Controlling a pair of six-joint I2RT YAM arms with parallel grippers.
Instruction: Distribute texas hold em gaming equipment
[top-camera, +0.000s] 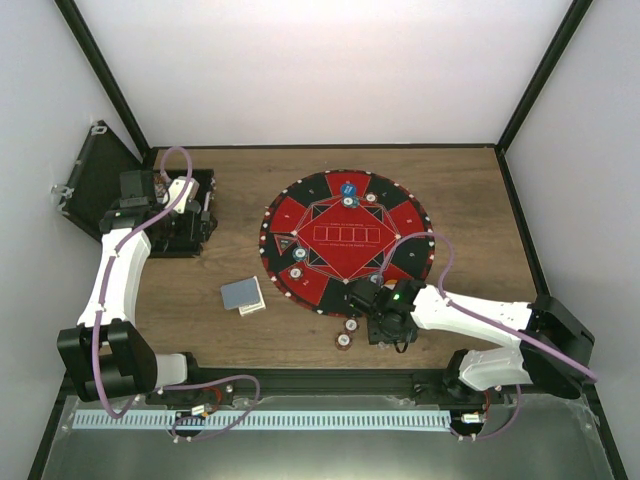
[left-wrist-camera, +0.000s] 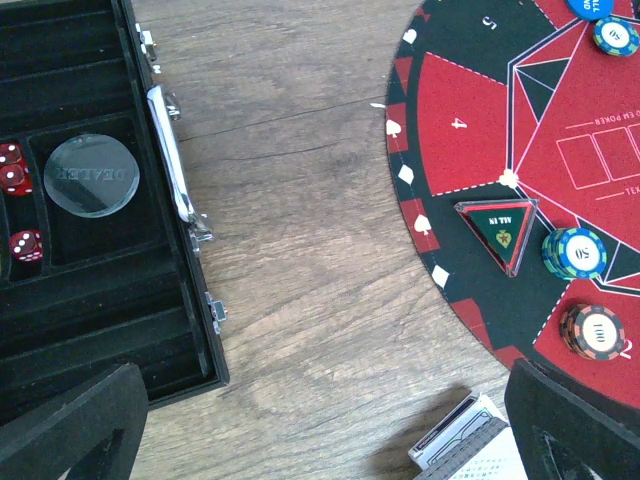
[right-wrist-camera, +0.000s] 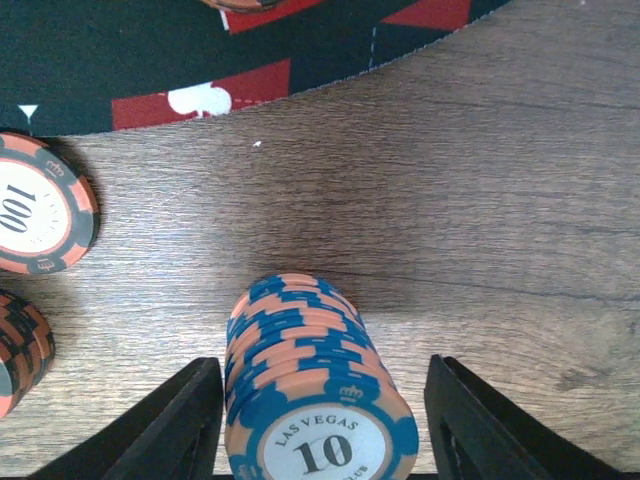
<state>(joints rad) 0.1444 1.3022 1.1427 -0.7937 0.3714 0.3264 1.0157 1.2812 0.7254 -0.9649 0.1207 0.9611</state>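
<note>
Bare tabletop (right-wrist-camera: 520, 210) right of chip stack (right-wrist-camera: 310, 390)

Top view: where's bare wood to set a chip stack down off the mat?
Free: wood between case and mat; wider patch from mat to the right wall. Crowded: near mat edge, with card deck, loose chips and right gripper.

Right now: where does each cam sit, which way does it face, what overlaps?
Top external: above and behind the robot, looking down at the table; left arm at the black case, right arm by the mat.
Left wrist: above the table, looking down at case, mat, card deck; left fingers in bottom corners.
Right wrist: low by the mat's edge, facing a chip stack between the right fingers.
Shared: mat in all three; card deck in top and left wrist.
</note>
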